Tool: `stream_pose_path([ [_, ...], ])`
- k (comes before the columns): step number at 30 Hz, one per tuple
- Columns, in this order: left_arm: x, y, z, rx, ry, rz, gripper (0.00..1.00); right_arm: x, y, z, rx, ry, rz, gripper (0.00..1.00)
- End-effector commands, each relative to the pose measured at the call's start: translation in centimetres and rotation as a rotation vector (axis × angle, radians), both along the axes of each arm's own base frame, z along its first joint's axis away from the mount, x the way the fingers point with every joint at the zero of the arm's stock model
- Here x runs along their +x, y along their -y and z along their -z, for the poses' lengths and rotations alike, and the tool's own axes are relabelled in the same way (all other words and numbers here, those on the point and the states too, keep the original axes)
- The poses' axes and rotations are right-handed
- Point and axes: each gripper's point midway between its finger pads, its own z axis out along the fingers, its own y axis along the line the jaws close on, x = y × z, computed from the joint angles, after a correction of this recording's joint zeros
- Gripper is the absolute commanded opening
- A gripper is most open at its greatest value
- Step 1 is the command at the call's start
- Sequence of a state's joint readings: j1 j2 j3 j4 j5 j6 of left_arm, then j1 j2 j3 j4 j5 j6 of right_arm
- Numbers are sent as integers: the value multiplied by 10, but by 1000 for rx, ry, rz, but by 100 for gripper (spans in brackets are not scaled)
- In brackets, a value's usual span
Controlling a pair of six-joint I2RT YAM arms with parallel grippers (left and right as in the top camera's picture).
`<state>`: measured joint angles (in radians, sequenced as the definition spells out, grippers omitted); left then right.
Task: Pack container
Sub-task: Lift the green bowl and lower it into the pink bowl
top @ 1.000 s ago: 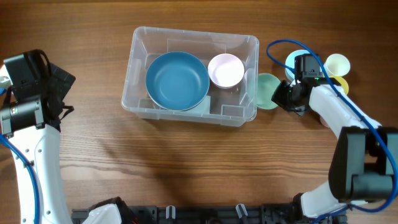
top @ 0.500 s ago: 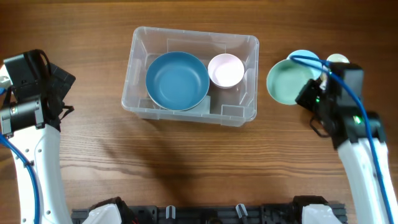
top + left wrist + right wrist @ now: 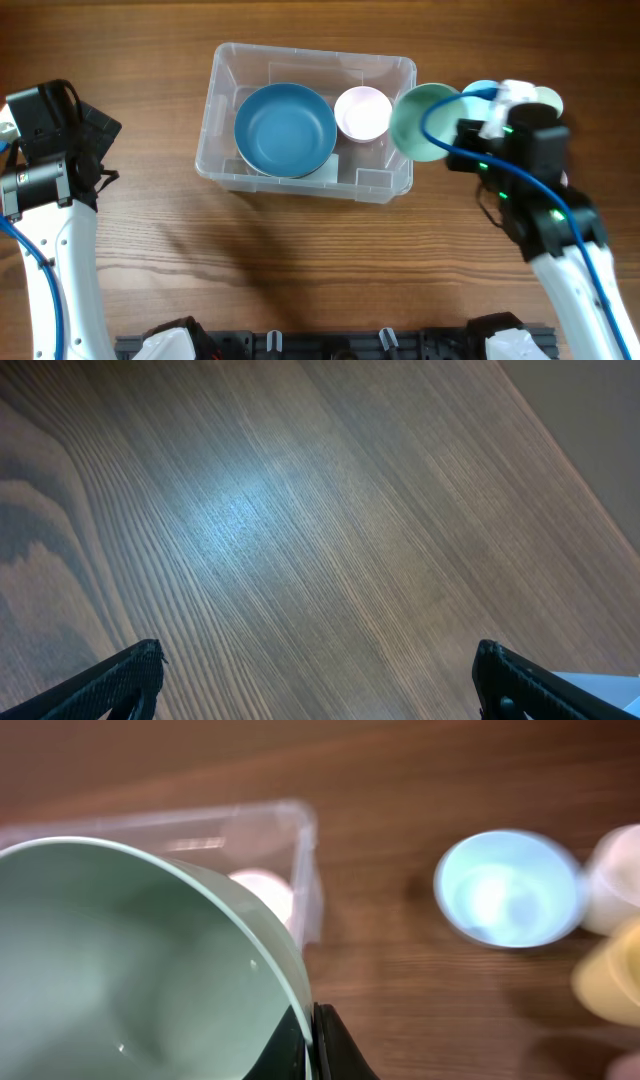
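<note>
Green bowl [image 3: 425, 122] is on the move! It has swung left since half a second ago and now overlaps the container's [image 3: 215, 120] right rim in the overhead view, while the left arm has not budged.

Over on the left, the left gripper [image 3: 318, 685] hangs above bare wood, fingers spread as wide as they go, nothing between them. The table [image 3: 300, 260] is brown wood with a strong grain, and the left wrist view catches a soft glare on it. Past the table edge there is only a plain dull surface, blurred. A black frame [image 3: 330, 345] runs along the near edge.

Centre stage, the container sits on the table towards the far side, a clear bin. A blue bowl [image 3: 285, 130] fills its left part, with a pink bowl [image 3: 362, 112] just beside it on the right. A pale patch shows on the base by the blue bowl, too small to read.

On the right, the right gripper [image 3: 312, 1045] is pinched tight on the green bowl's rim, holding it off the table. Beyond it stand a light blue bowl [image 3: 508, 890], a white cup [image 3: 620, 875] and a yellow cup [image 3: 610, 980], close together and blurred.
</note>
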<state>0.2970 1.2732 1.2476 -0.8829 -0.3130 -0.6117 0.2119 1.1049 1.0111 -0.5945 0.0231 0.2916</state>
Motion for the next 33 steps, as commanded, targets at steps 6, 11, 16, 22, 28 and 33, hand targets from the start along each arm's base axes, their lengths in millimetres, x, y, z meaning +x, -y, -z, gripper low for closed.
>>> stream_pose_path([
  [6, 1, -2, -5, 3, 14, -4, 100, 62, -32, 11, -140, -96, -12, 4],
  [11, 1, -2, -5, 3, 14, -4, 100, 87, -41, 19, -152, -150, -20, 4],
  [16, 1, -2, -5, 4, 14, -4, 100, 97, -54, 47, -129, -208, -60, 4],
  [22, 1, -2, -5, 3, 15, -4, 100, 112, -62, 75, -121, -235, -72, 4],
  [28, 1, -2, -5, 3, 14, -4, 100, 122, -68, 96, -86, -257, -53, 4],
  [33, 1, -2, -5, 4, 14, -4, 100, 123, -73, 108, -79, -278, -68, 4],
])
